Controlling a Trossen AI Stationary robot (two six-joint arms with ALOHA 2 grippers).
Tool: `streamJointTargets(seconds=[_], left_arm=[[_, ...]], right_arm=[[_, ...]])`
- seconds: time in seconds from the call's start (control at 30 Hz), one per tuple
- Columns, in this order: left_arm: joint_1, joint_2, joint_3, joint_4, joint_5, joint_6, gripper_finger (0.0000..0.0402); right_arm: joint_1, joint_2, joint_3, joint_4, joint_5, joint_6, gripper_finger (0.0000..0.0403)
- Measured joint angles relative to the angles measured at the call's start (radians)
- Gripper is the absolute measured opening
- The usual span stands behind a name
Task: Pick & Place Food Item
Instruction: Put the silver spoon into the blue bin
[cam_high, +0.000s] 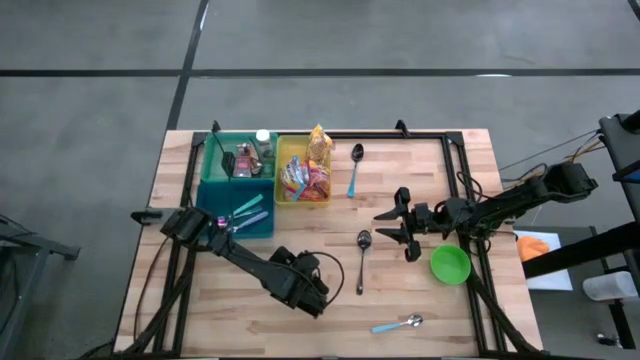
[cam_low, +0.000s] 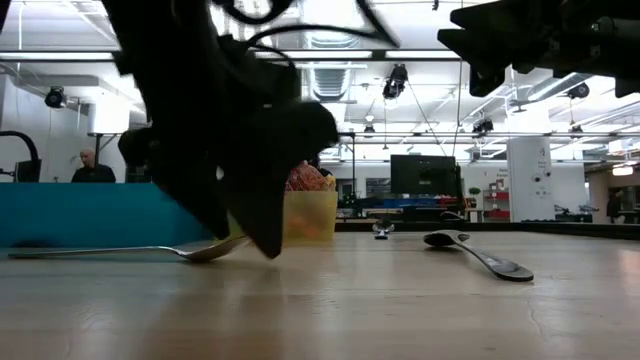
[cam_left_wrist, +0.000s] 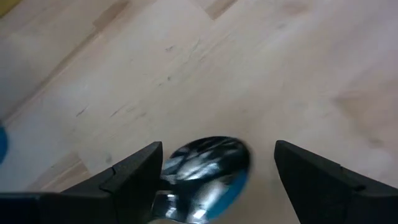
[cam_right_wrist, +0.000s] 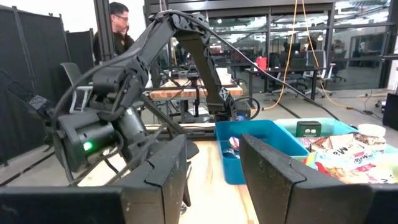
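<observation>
1. The left gripper (cam_high: 318, 296) stood spread low over a spoon's bowl (cam_left_wrist: 208, 163), bracketing it for a likely pinch.
2. The right gripper (cam_high: 397, 228) hovered empty, part-spread, mid-surface.
3. Food packets (cam_high: 305, 180) sat in the yellow bin (cam_high: 281, 150) toward the far edge.

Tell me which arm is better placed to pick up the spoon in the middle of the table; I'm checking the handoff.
Left, probably. The left gripper is down at the table with open jaws either side of the spoon bowl. The right gripper hangs above the table beside the green bowl.
</observation>
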Motion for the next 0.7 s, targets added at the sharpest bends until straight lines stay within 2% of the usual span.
streamJointTargets(seconds=[0.2,0.3,0.7], left_arm=[[0.005,-0.001,-0.049,0.043,0.014,-0.031,0.0308],[0.005,-0.002,-0.051,0.048,0.021,-0.030,0.0289],[0.006,0.000,-0.054,0.035,0.032,-0.026,0.0112]], right_arm=[[0.000,0.000,0.000,0.000,0.000,-0.001,0.0147],[0.000,0.000,0.000,0.000,0.000,-0.003,0.0147],[0.000,0.000,0.000,0.000,0.000,-0.002,0.0147]])
